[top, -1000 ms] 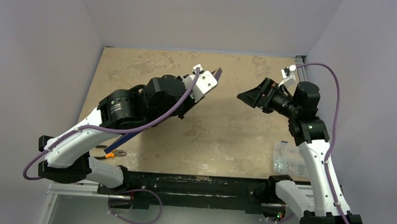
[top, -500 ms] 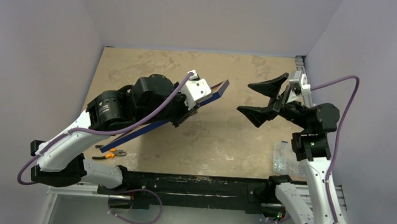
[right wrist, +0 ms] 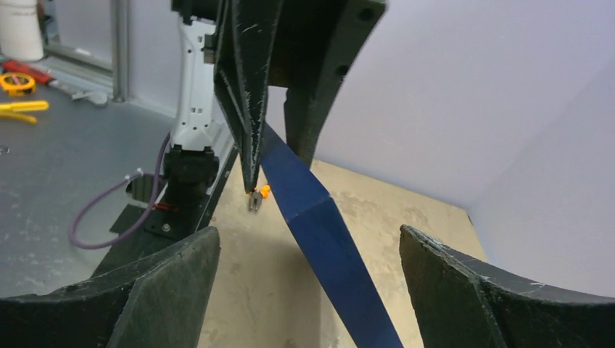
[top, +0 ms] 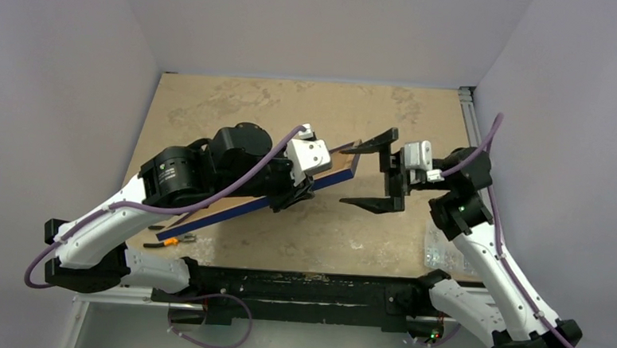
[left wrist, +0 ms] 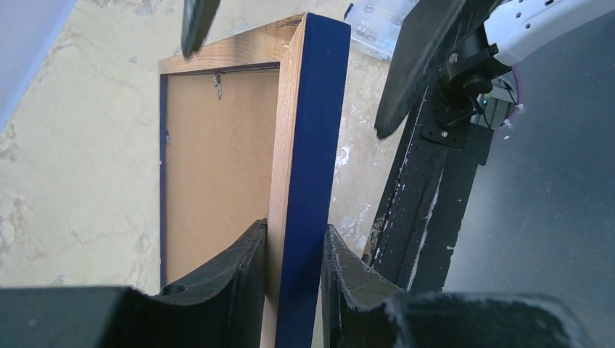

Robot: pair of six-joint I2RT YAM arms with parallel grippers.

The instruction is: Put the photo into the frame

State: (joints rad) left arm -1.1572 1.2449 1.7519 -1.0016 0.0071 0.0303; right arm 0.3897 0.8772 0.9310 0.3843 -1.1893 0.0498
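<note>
Frame (top: 333, 175) is held tilted above the counter (top: 309, 102), its blue rail clamped in the jaws of the left gripper (left wrist: 294, 238); its opening is filled by a brown backing board (left wrist: 217, 167), and the photo is nowhere seen. At the frame's far end the right gripper (top: 351, 176) is held with jaws wide apart. A second hold seems intended: the rail should be taken squarely before anything is loosened. Right of the frame a clear box (top: 445, 243) is seen, contents too small to tell.

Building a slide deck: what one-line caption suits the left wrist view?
Left tool grips the frame by its dark blue rail, wood-brown back showing, tan table behind.
</note>
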